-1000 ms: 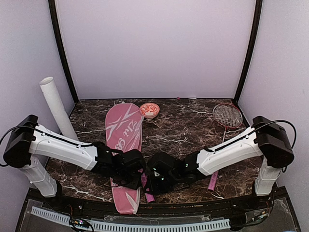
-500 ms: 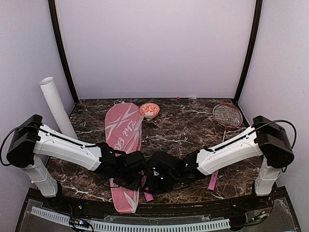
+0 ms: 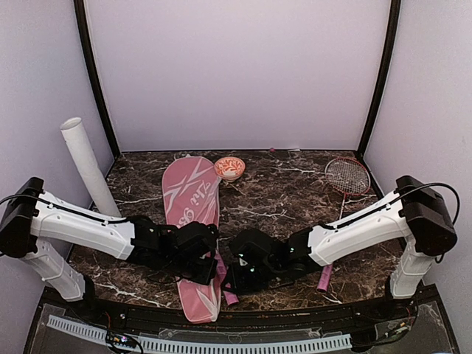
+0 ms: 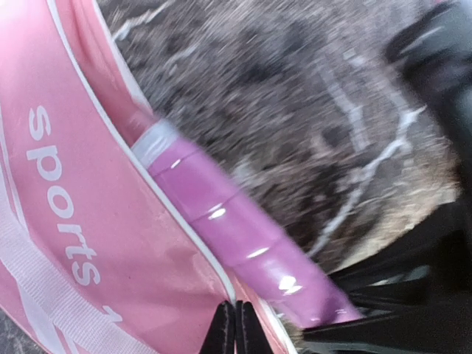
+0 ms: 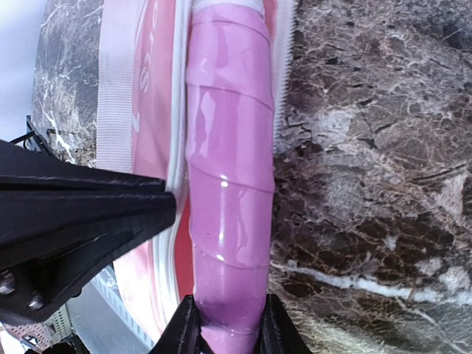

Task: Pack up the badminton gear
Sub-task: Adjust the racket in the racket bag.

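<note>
The pink racket cover (image 3: 190, 210) lies lengthwise on the left half of the marble table. A racket's pink handle (image 5: 228, 184) sticks out of its near opening, beside the cover's white-piped edge (image 4: 184, 236). My left gripper (image 4: 236, 328) is shut, pinching that edge of the cover (image 4: 74, 221) right next to the handle (image 4: 228, 228). My right gripper (image 5: 225, 328) is shut on the handle's butt end. Both grippers meet at the table's near middle (image 3: 221, 271). A second red-framed racket (image 3: 346, 177) lies at the right. The white tube (image 3: 88, 166) leans at the left wall.
A small red-and-white bowl (image 3: 228, 168) stands just right of the cover's far tip. The second racket's pink handle (image 3: 324, 276) lies under my right forearm. My left gripper's black fingers (image 5: 81, 214) sit close to the held handle. The table's near edge is close to both grippers.
My left gripper has closed on the cover's edge and risen a little. The right gripper keeps its hold on the handle.
</note>
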You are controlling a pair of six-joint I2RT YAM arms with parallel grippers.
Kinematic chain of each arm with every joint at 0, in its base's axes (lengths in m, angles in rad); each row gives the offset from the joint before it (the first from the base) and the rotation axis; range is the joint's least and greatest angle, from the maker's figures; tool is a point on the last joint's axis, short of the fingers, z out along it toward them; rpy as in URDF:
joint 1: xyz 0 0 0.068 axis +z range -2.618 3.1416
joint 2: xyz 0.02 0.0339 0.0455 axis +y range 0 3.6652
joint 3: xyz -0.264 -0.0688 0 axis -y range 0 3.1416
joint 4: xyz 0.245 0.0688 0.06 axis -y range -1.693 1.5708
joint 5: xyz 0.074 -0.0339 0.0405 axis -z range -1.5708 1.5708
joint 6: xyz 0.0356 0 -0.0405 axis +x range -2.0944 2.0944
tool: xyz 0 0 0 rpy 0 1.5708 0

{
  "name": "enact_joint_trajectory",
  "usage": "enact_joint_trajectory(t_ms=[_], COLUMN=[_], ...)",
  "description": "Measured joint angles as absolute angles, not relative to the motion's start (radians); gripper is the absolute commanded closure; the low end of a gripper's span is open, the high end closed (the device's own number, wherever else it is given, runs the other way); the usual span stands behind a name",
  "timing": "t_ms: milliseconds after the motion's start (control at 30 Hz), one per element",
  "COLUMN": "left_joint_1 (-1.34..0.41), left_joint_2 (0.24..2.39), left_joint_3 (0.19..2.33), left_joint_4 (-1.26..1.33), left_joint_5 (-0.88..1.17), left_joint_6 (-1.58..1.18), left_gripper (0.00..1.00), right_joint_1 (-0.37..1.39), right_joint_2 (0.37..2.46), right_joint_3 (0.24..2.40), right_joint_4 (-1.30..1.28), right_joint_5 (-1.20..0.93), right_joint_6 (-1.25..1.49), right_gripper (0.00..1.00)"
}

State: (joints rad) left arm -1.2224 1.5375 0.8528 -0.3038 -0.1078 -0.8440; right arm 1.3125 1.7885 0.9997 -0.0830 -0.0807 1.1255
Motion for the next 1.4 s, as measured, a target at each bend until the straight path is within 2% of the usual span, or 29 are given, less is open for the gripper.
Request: enact_joint_trajectory(t_ms=[467,1400], left_joint_1=[-1.22,-1.202], left_joint_2=[1.497,1.365], left_joint_3=[0.77,0.651], left_joint_4=[-0.11,-0.004], left_joint_5=[-0.078,-0.118], left_joint_6=[-0.818,-0.834], left_gripper=[1.0,1.0], right_joint_1=[1.309,1.26], right_joint_2=[1.812,1.861], right_joint_3=[0.987,1.0], right_joint_4=[-0.027,0.067], right_joint_5=[-0.081,-0.143], right_joint_6=[1.153,1.106], right_gripper=[0.87,0.86])
